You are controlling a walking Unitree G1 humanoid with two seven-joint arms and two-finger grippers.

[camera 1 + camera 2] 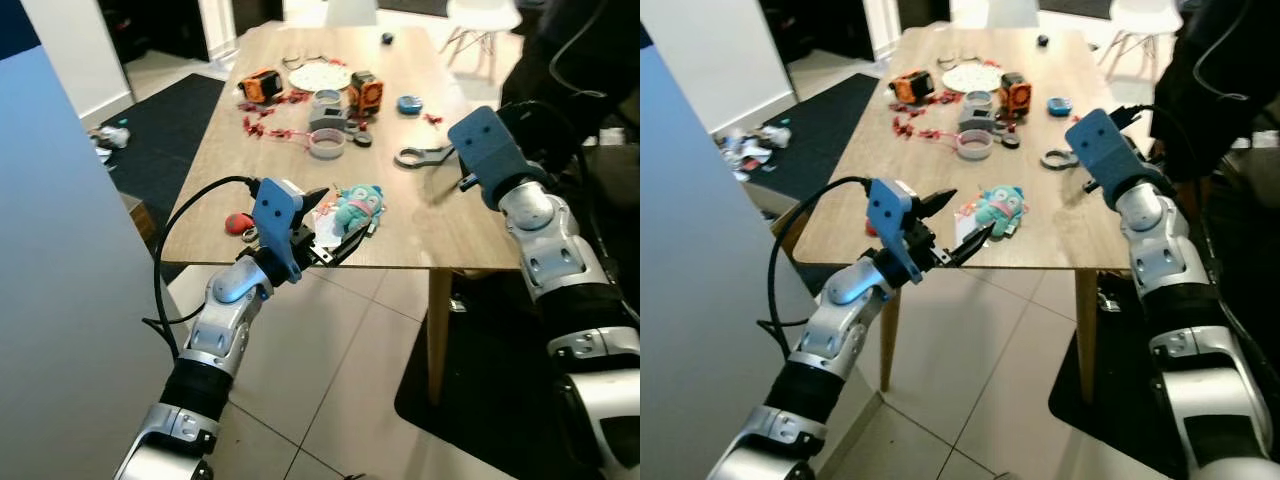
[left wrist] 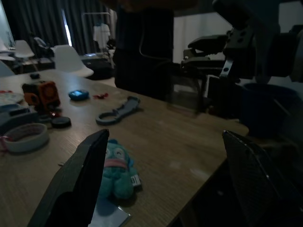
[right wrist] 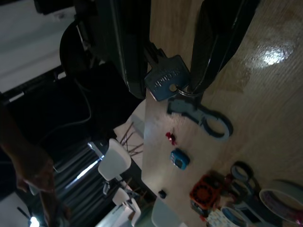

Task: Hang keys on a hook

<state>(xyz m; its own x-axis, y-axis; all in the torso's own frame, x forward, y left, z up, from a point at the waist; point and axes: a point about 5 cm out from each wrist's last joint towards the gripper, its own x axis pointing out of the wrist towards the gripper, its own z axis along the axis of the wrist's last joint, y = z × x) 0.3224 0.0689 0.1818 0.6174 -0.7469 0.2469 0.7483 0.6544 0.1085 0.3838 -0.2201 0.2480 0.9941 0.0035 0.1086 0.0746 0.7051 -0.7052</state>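
My right tool [image 3: 163,71] hangs over the right side of the wooden table [image 1: 470,235], and its wrist camera shows the two black fingers [image 3: 220,42] clamped on a key [image 3: 165,81] with a metal ring at its head. Just beyond the key on the table lies a grey hook-shaped piece [image 1: 420,154], flat on the wood with its open end curled. My left tool [image 1: 948,225] sits at the near edge of the table with its fingers [image 2: 78,182] spread wide and holding nothing. Between those fingers lies a teal plush toy [image 1: 358,207], resting on the table beside a small white card [image 1: 327,228]. Further back I see a roll of tape [image 1: 326,144], two orange-and-black blocks [image 1: 262,86], a small blue disc [image 1: 410,104] and a white plate [image 1: 318,76]. A red object [image 1: 238,222] lies near the table's left front corner
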